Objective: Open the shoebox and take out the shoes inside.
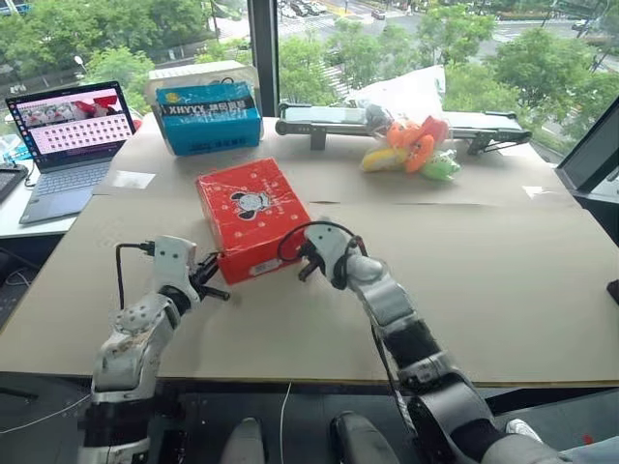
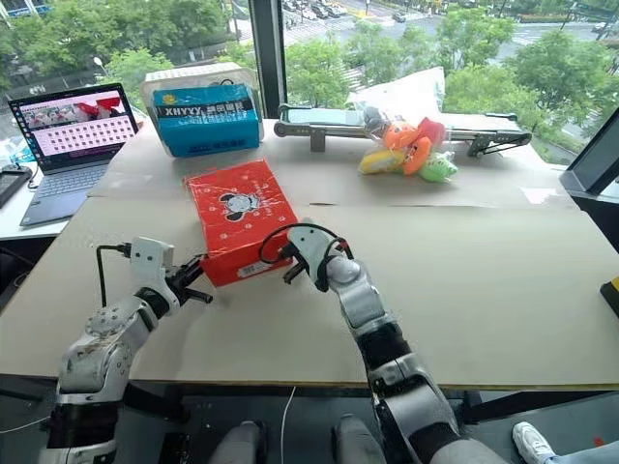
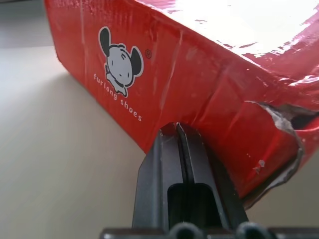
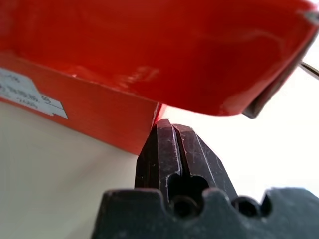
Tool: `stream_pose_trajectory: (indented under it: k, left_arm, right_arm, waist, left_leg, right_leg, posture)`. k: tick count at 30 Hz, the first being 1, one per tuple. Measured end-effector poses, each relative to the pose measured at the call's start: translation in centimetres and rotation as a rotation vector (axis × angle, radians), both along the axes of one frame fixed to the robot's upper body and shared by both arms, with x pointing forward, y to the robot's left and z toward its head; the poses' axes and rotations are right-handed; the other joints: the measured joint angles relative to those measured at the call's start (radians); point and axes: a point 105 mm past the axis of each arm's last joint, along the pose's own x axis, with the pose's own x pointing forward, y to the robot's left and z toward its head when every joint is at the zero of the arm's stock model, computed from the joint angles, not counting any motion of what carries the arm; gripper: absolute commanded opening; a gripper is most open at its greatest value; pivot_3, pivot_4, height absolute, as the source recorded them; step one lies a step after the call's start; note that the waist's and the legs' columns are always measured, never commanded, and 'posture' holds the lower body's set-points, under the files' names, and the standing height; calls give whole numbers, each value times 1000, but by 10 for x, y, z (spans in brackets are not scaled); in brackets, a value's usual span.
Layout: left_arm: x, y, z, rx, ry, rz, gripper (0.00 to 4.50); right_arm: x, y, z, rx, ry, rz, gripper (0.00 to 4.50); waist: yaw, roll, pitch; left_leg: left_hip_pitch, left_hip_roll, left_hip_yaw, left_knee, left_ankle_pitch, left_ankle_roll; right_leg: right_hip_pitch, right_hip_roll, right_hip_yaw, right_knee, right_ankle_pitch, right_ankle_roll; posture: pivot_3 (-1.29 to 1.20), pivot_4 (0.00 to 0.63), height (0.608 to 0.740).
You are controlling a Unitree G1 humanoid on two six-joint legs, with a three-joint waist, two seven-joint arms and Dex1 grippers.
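A red shoebox (image 1: pixel 250 217) is seen lying flat on the table, its glossy lid still on. A cartoon mouse figure is printed on the lid and side; a white label is fixed to the near end. One lid corner is torn.

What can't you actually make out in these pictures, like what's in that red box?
- The shoes: hidden in every view by the closed lid of the shoebox.
- White label on the box end: print too blurred in the right wrist view, too small in the head views.
- Laptop: screen content too small to read.
- Plush toys: piled together under a clear bag, so their number is uncertain.
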Motion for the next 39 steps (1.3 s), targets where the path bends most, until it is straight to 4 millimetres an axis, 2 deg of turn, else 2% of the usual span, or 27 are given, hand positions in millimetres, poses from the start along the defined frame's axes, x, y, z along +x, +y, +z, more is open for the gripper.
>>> stream_pose_trajectory:
  k: [5,8,13,21,25,31,39]
  left_arm:
    - [-8,-12,-3,-42,52,-81,39]
    - [-12,-22,-6,-60,79,-152,39]
    - [-22,-41,-15,-26,141,-321,39]
    - [-18,-55,-14,29,174,-512,39]
    - [-9,-57,-13,58,167,-556,39]
    - [5,-58,-14,104,148,-588,39]
    - [8,-59,-14,102,144,-605,39]
  right_arm:
    - [-20,-17,30,13,-49,-43,0]
    - [-37,-30,38,18,-50,-74,0]
    - [-60,-56,26,4,38,-178,0]
    - [-71,-75,17,17,92,-310,0]
    - [-81,-79,18,17,101,-337,0]
    - [-110,-76,2,-16,211,-297,0]
    - [-115,-78,-5,-48,240,-278,0]
  waist:
    - [-1,0,0]
    - [5,0,0]
    - [8,0,0]
    - [14,0,0]
    - [21,0,0]
    - [18,0,0]
    - [16,0,0]
  left_leg:
    - [1,0,0,0,0,0]
    - [0,0,0,0,0,0]
    - [1,0,0,0,0,0]
    - [1,0,0,0,0,0]
    - [0,0,0,0,0,0]
    - [1,0,0,1,0,0]
    - [0,0,0,1,0,0]
  right_leg:
    - [0,0,0,0,-3,3]
    - [0,0,0,-1,-3,3]
    - [0,0,0,-1,-4,2]
    - [0,1,0,-2,-5,2]
    - [0,0,0,-2,-5,2]
    - [1,0,0,-2,-5,3]
    - [0,0,0,-2,-5,3]
  posture:
    - [0,150,736]
    - [0,150,736]
    - [0,150,736]
    - [0,150,736]
    - [0,150,736]
    - [0,150,736]
    - [0,150,736]
